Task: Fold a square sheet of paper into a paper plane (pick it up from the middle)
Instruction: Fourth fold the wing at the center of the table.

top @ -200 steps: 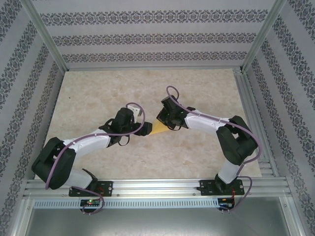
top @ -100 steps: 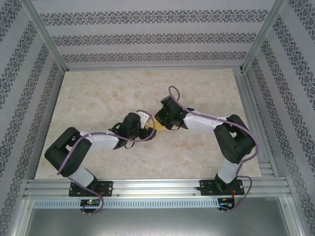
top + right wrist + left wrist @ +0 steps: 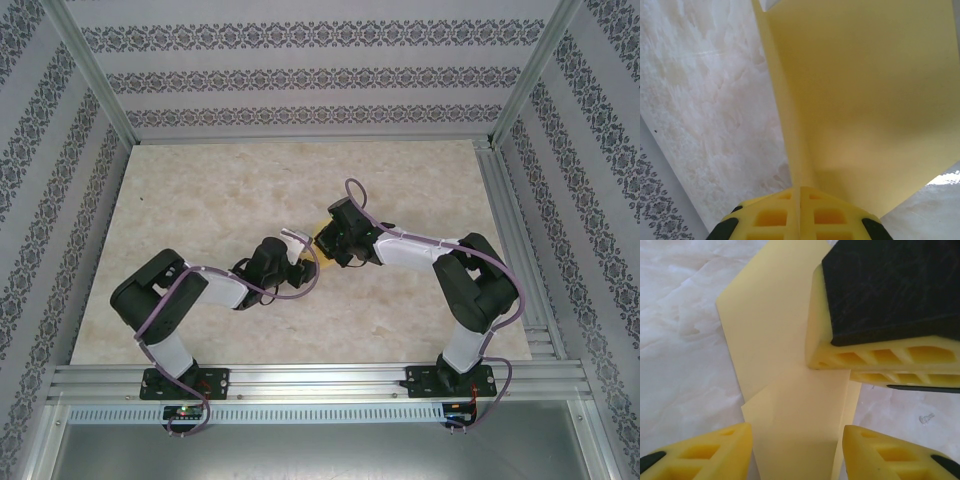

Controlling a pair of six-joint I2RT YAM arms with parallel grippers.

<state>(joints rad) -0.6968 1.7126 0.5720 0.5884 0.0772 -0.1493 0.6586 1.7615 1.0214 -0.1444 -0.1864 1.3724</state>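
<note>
The square sheet of paper (image 3: 790, 365) is pale yellow-orange and folded into a narrow, pointed paper plane shape with overlapping flaps. It shows as a small sliver (image 3: 322, 238) between the two grippers at mid-table. My right gripper (image 3: 800, 192) is shut on one edge of the paper (image 3: 865, 100), which lifts away from the table; its fingers (image 3: 880, 355) pinch it at the upper right of the left wrist view. My left gripper (image 3: 797, 432) straddles the paper's narrow end, with one jaw on each side and a gap between them. From above, the left gripper (image 3: 298, 243) is close beside the right gripper (image 3: 330, 240).
The marbled beige tabletop (image 3: 220, 190) spreads out around both arms. Aluminium rails (image 3: 320, 380) run along the near edge and up the right side, with patterned walls beyond. The left arm's purple cable (image 3: 300, 275) loops beside its wrist.
The left arm has reached right to the paper, and its jaws have narrowed around the folded end. The right gripper has stayed shut on the paper, which the grippers now mostly cover from above.
</note>
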